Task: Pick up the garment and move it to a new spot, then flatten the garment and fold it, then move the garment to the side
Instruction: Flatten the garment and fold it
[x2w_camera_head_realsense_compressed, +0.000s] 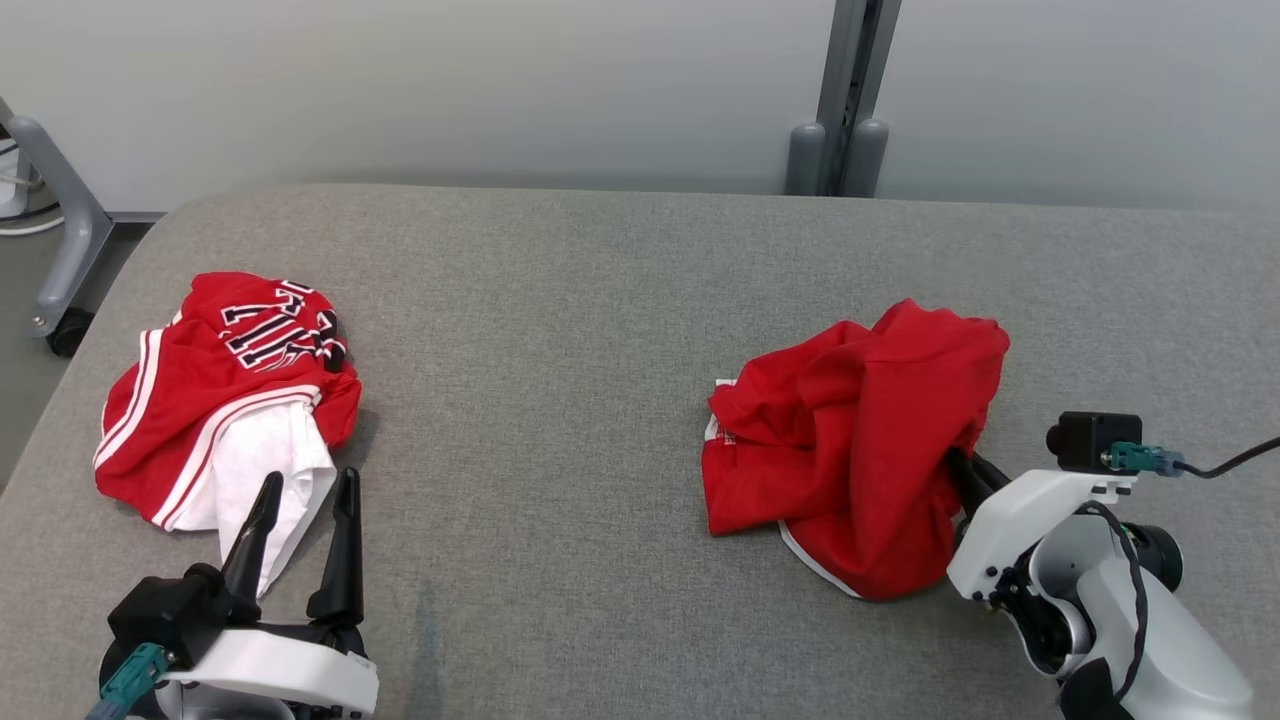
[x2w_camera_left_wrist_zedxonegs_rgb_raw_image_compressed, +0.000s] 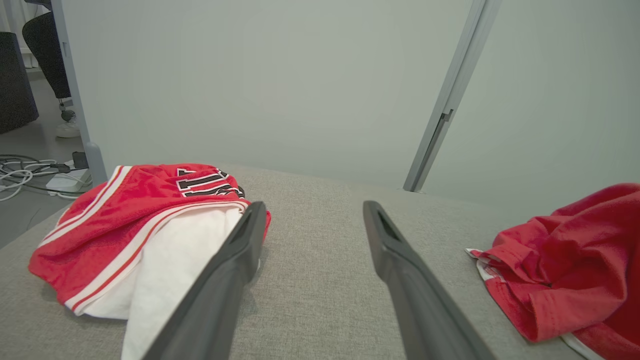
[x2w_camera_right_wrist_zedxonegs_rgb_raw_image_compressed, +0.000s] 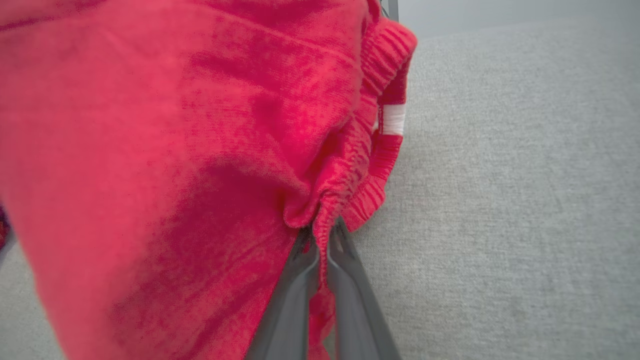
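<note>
A crumpled red garment (x2w_camera_head_realsense_compressed: 860, 440) lies in a heap on the right part of the grey padded table (x2w_camera_head_realsense_compressed: 560, 300). My right gripper (x2w_camera_head_realsense_compressed: 958, 462) reaches into its right side, and in the right wrist view this gripper (x2w_camera_right_wrist_zedxonegs_rgb_raw_image_compressed: 322, 235) is shut on a ribbed hem fold of the garment (x2w_camera_right_wrist_zedxonegs_rgb_raw_image_compressed: 175, 150). The garment's edge (x2w_camera_left_wrist_zedxonegs_rgb_raw_image_compressed: 565, 270) also appears at the right of the left wrist view. My left gripper (x2w_camera_head_realsense_compressed: 310, 480) stands open at the table's front left, with nothing between its fingers (x2w_camera_left_wrist_zedxonegs_rgb_raw_image_compressed: 314, 207).
A second garment (x2w_camera_head_realsense_compressed: 220, 380), red with white stripes, black lettering and a white lining (x2w_camera_left_wrist_zedxonegs_rgb_raw_image_compressed: 135, 215), lies at the far left, just beside the left gripper's left finger. A grey post (x2w_camera_head_realsense_compressed: 845, 100) stands behind the table. A wheeled stand leg (x2w_camera_head_realsense_compressed: 60, 240) and floor cables (x2w_camera_left_wrist_zedxonegs_rgb_raw_image_compressed: 25, 172) are at the left.
</note>
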